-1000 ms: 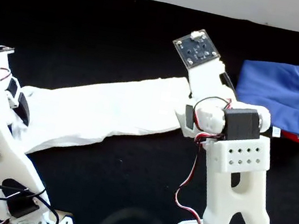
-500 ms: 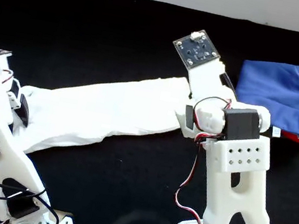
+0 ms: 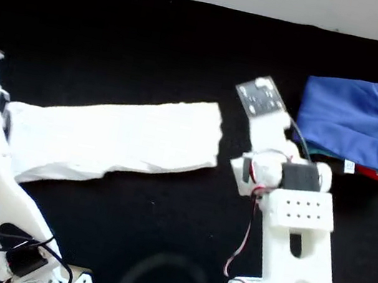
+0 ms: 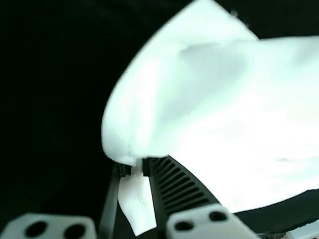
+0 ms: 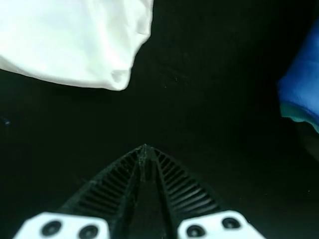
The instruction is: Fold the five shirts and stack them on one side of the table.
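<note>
**White shirt: half-fold pending, one end held**

Found white shirt [image 3: 113,140] lying as a long strip from the table's [image 3: 119,35] left edge toward its middle. Noted left gripper [image 4: 134,168] clamped on the shirt's left end. Noted right gripper [image 5: 144,155] closed on nothing, over bare table between shirt and folded stack [image 3: 364,116] at the right edge. Advise lifting the held end clear, carrying it squarely over the free end and matching edges before letting go. Spotted a small tag [image 3: 349,167] at the stack; could not read any print.

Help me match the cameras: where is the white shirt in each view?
High view: white shirt across the black table, left of centre.
Left wrist view: edge pinched in the left gripper.
Right wrist view: ahead of the right gripper, not touching.
Shared landmark: black table.
</note>
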Motion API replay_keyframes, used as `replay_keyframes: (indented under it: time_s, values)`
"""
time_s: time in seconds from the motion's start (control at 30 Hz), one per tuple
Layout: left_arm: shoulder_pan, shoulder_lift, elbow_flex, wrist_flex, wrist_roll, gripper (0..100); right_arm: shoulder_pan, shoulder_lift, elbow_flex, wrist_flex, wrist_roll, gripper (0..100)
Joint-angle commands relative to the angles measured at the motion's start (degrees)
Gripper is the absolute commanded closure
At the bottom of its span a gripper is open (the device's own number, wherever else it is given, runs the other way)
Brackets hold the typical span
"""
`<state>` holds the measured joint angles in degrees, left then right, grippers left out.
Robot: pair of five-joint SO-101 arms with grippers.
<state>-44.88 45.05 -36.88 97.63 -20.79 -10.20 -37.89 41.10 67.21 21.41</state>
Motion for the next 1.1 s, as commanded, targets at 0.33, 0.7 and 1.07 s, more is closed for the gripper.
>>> replay_keyframes:
  time_s: [0.33, 0.7, 1.07]
  values:
    - [23.2, -22.9, 10.3, 3.8, 5.5, 99, 13.1, -11.6, 37.6, -28.6, 0.4, 99.2]
    - [56.7, -38.4, 13.4, 2.2, 12.7, 99, 21.8, -12.5, 50.0, -41.3, 0.4, 99.2]
    - [71.2, -22.6, 2.5, -7.0, 15.5, 99, 21.9, -12.5, 50.5, -41.5, 0.4, 99.2]
